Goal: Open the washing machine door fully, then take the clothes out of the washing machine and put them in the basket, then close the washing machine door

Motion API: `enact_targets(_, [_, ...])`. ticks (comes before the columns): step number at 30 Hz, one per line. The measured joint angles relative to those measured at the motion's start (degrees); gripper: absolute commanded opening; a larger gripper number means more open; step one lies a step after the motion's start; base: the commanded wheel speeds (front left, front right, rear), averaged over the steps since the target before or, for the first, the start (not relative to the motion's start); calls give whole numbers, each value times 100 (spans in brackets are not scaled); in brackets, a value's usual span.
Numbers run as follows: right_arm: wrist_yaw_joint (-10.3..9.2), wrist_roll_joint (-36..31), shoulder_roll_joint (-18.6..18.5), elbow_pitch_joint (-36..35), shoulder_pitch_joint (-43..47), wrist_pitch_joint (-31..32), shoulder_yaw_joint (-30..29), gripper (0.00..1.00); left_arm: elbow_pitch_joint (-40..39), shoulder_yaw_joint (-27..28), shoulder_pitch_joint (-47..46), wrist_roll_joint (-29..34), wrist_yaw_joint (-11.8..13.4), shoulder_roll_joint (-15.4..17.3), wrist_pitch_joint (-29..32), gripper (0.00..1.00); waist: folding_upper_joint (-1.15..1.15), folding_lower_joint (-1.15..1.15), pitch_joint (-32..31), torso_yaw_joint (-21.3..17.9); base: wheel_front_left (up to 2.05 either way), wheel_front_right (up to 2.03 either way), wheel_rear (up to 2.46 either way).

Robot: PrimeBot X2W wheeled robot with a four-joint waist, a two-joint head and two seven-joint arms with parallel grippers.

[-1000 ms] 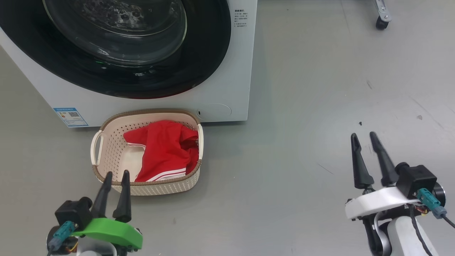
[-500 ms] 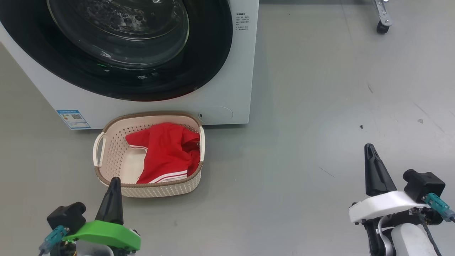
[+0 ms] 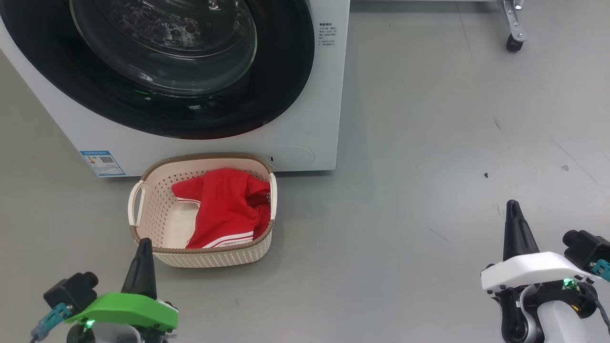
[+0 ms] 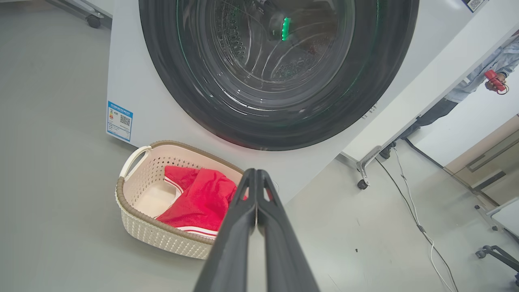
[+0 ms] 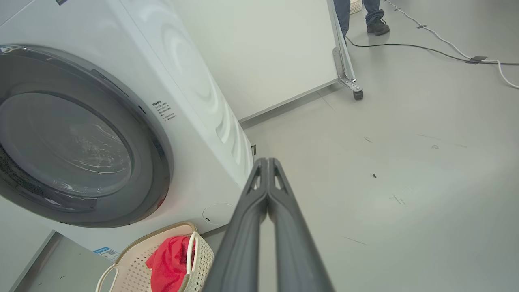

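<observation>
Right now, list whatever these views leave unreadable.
- Drum, left wrist view: reflections on the washing machine door glass hide whether anything remains inside.
- Door's top, head view: cut off by the upper edge.
- Clothes in the basket: top garment covers any below; count unclear.
- Blue label, head view: print too small.

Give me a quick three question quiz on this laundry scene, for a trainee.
1. True or false: the washing machine door is shut.
2. Where do the red clothes lie? A in the drum, B in the basket, C on the floor.
3. Fill in: the left hand and right hand are both ____.
Key: 1 true; 2 B; 3 shut.
</observation>
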Motion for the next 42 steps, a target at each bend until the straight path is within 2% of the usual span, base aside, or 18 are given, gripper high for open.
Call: enact_targets(42, [192,3284,11,179,-8,910,-514,0,-174,436,1,-2851,0,43,835,0,0,0,-251,103,0,0,0])
